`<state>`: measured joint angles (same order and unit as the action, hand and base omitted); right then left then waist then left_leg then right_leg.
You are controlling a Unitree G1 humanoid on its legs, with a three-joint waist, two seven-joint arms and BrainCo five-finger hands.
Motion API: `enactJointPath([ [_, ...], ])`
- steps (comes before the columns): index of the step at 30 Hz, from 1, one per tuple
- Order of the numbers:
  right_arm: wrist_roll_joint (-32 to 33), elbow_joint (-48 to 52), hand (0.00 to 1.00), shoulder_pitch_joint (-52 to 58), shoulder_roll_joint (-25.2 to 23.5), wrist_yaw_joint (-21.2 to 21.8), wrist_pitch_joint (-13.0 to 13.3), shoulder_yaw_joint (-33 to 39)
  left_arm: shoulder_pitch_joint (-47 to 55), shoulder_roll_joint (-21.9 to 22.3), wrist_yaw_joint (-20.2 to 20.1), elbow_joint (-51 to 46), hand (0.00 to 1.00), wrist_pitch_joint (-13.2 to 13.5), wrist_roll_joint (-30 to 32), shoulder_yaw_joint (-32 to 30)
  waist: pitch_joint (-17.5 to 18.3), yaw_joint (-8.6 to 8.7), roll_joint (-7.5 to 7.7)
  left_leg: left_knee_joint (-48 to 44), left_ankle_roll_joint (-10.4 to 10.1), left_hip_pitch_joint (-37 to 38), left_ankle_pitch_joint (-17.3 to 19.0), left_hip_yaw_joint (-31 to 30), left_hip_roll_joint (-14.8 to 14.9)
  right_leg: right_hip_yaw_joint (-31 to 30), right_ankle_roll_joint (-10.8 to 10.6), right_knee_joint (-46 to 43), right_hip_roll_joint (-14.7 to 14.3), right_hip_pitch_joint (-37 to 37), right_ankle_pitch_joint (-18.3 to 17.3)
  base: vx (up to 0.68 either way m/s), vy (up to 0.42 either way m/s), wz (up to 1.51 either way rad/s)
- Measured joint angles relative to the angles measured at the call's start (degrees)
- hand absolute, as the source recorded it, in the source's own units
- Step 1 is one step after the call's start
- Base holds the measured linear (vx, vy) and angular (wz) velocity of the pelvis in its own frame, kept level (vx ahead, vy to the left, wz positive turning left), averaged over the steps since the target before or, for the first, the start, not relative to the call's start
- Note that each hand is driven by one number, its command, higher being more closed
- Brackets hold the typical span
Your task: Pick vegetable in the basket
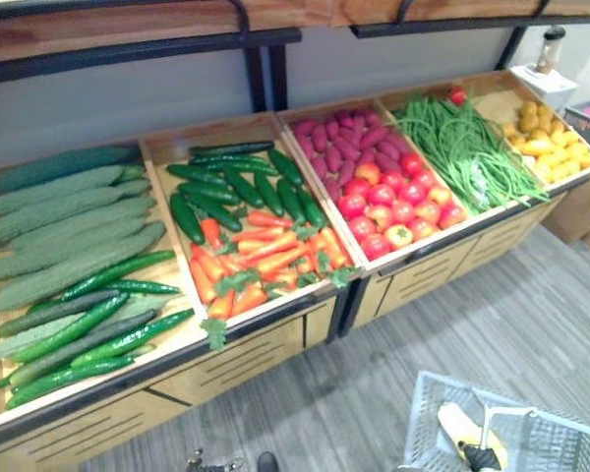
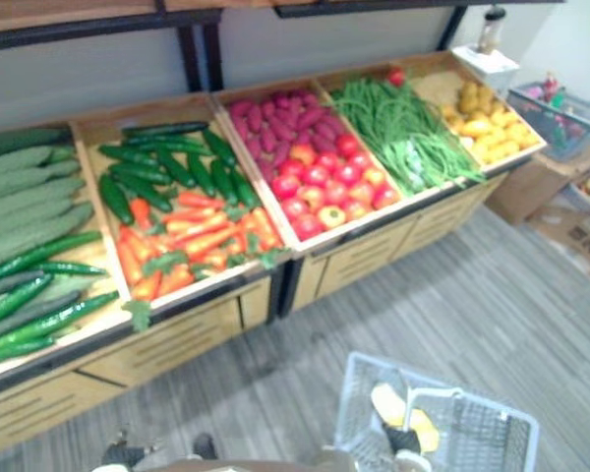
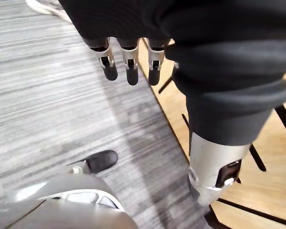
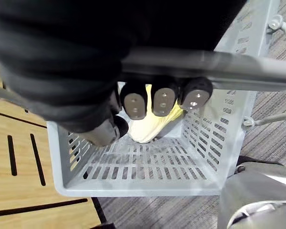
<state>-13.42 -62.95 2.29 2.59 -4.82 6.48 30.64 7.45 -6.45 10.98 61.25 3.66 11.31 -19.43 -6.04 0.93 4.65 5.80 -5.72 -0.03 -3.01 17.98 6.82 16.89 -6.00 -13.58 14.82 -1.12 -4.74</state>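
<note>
The right hand [image 4: 163,99] curls round the basket [image 4: 133,183] handle [image 4: 219,71], carrying it low beside the bench [image 1: 238,362]; the left hand [image 3: 131,64] hangs slack-fingered and empty, free for picking.

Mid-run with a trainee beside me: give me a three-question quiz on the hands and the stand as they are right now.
1. True or false: the left hand holds a vegetable.
2. The right hand is curled round: A a tomato; B the handle of the basket; C nothing.
3. Fill in: just behind the carrots lie dark green ____.

Key
1. False: it hangs relaxed and empty.
2. B.
3. cucumbers.
</note>
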Motion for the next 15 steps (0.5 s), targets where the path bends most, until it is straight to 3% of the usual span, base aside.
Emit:
enactJointPath([
  [5, 0.01, -1.05, 1.0, 0.04, 0.75, 0.04, -0.3, -0.11, -0.03, 2.08, 0.15, 0.35, 0.0, 0.08, -4.49, -3.59, -0.25, -0.75, -1.44, -0.02, 0.06, 0.14, -1.02, -1.03, 0.16, 0.07, -0.29, 6.99, -1.49, 4.0, -0.2, 0.04, -0.052, 0.12],
  [7, -0.02, -1.25, 1.0, 0.05, 0.77, 0.04, -0.33, -0.12, -0.09, 2.2, 0.15, 0.36, 0.0, 0.14, -6.16, -4.74, -0.21, -0.89, -1.52, 0.03, -0.19, 0.2, -1.21, -1.23, 0.17, 0.07, -1.22, 8.0, -1.64, 4.77, -0.85, 0.02, -0.056, 0.07],
  [11, -0.09, -1.63, 1.0, 0.04, 1.0, 0.06, -0.25, -0.22, -0.42, 3.36, 1.09, 0.84, 0.0, 0.14, -8.22, -7.74, -0.06, -0.93, -2.0, 0.13, -0.73, 0.27, -1.68, -1.38, 0.81, 0.0, -1.28, 10.02, -2.68, 5.81, -0.95, 0.0, -0.041, 0.0],
  [15, -0.09, -2.28, 1.0, 0.04, 1.12, 0.03, -0.05, -0.27, -0.65, 4.53, 3.46, -1.88, 0.0, 0.16, -10.96, -6.94, -0.05, -0.86, -2.02, 0.14, -0.69, 0.35, -1.91, -1.54, 0.72, 0.01, -1.19, 11.01, -2.75, 6.52, -1.04, -0.02, -0.004, 0.01],
])
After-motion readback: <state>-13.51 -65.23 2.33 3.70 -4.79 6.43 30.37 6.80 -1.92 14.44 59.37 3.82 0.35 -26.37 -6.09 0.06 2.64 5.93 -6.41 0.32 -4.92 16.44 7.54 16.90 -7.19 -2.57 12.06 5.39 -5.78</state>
